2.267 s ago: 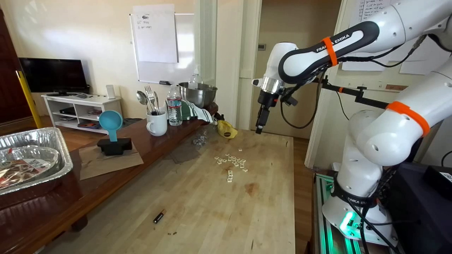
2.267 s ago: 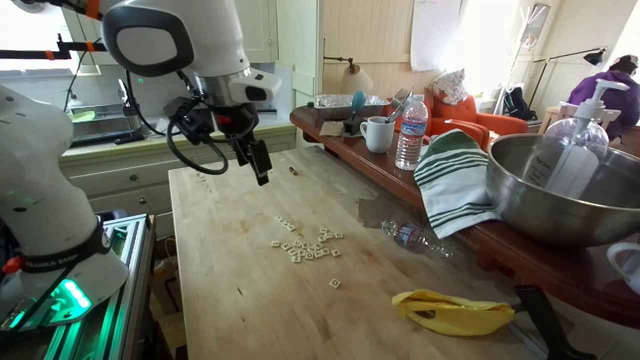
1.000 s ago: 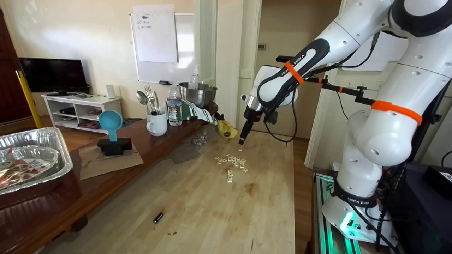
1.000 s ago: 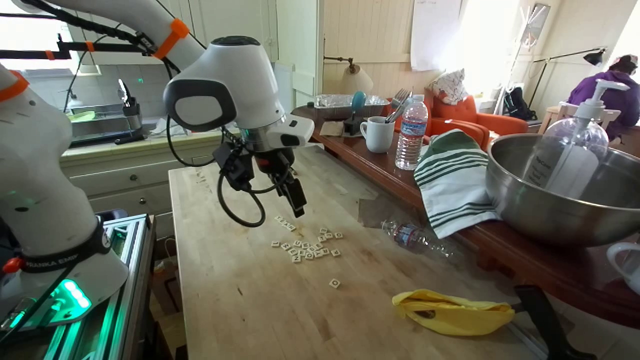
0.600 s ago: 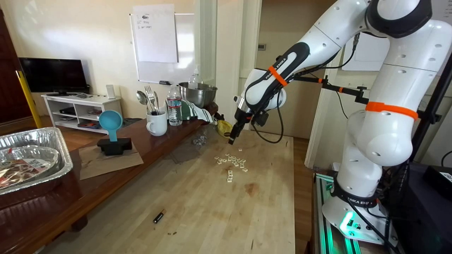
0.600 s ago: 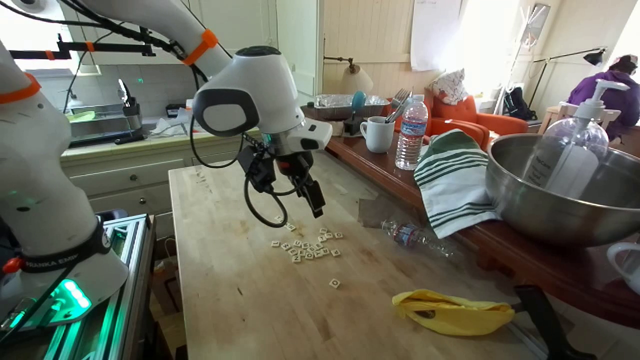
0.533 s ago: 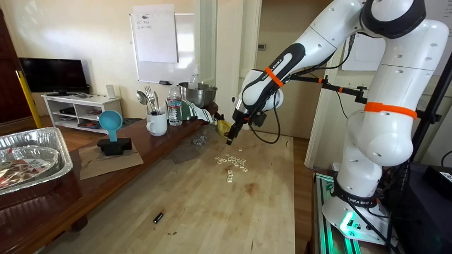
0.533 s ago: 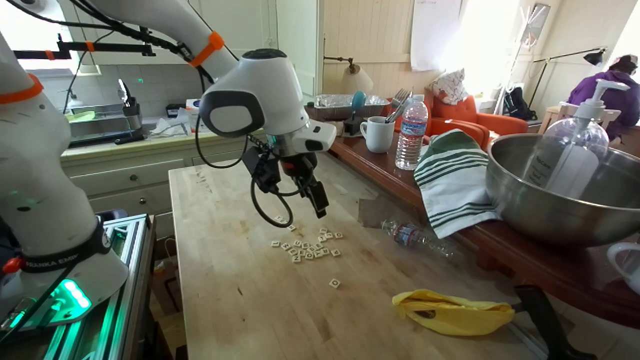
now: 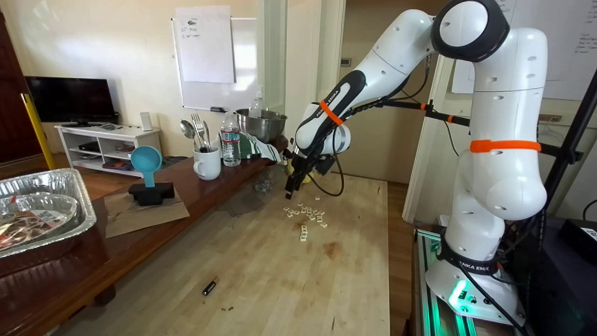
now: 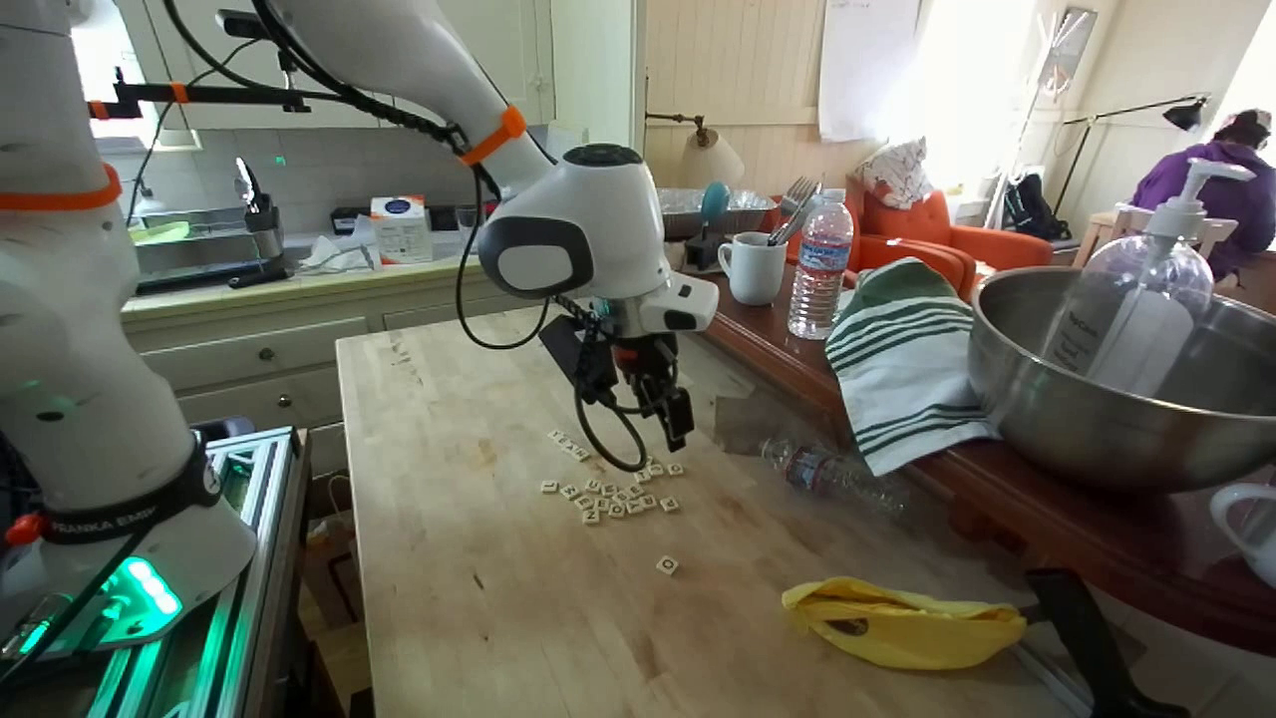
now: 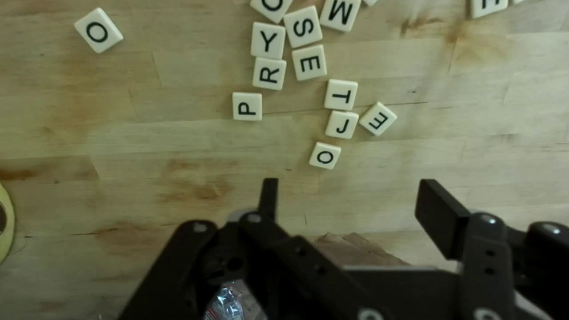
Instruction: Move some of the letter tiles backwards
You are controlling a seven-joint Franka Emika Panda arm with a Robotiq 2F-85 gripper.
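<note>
- You have the claw (image 11: pixel 349 191) spread low in the wrist view, its black fingers (image 11: pixel 440 213) well apart, with bare tabletop (image 11: pixel 178 133) showing in the gap.
- Your letter tiles (image 11: pixel 310 62) lie face up in the upper half of that frame, most bunched at top centre, some cut off by the top edge.
- Nearest your claw is the lower O tile (image 11: pixel 325 155), just above the gap and clear of both fingers; over it come the J tile (image 11: pixel 342 124) and the T tile (image 11: pixel 341 94), with a slanted tile (image 11: pixel 378 118) beside the J.
- You will find the lone O tile (image 11: pixel 98 30) at upper left, well apart from the bunch.
- In an exterior view you see a short row of tiles (image 10: pixel 568 445) near the centre, just above the main group.
- In both exterior views your claw points down beside the cluster; how near the wood it is, you cannot tell.
- At lower right you have a yellow banana-shaped thing (image 10: pixel 902 623) by a black handle (image 10: pixel 1087 638), a clear plastic bottle (image 10: pixel 832 479) lying above them.
- A battery (image 9: pixel 210 286) lies at lower left of an exterior view.
</note>
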